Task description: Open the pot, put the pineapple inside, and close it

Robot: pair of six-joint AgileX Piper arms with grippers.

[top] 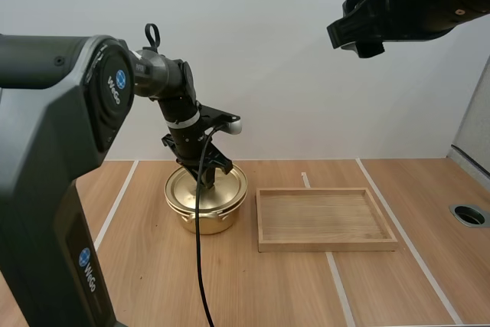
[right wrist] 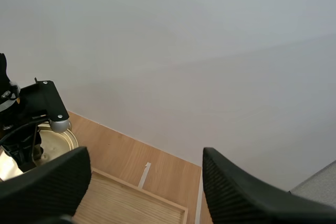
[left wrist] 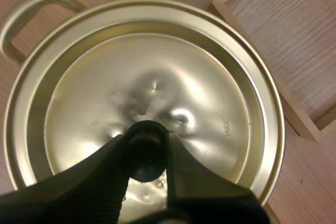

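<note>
Gold-coloured metal pot [top: 207, 204] sat on the table [top: 268, 289] at nine o'clock from the wooden tray [top: 327, 218], lid [left wrist: 157, 87] on, with the left gripper [top: 210, 181] clenched on its black knob [left wrist: 146, 156], while the right gripper [right wrist: 145, 153] hung high, jaws spread apart.

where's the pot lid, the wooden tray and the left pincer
pot lid [left wrist: 157, 82]: left wrist view, on the dented golden dome.
wooden tray [top: 325, 216]: high view, on its bare floor.
left pincer [left wrist: 147, 142]: left wrist view, midway between the tips pinching the lid.
</note>
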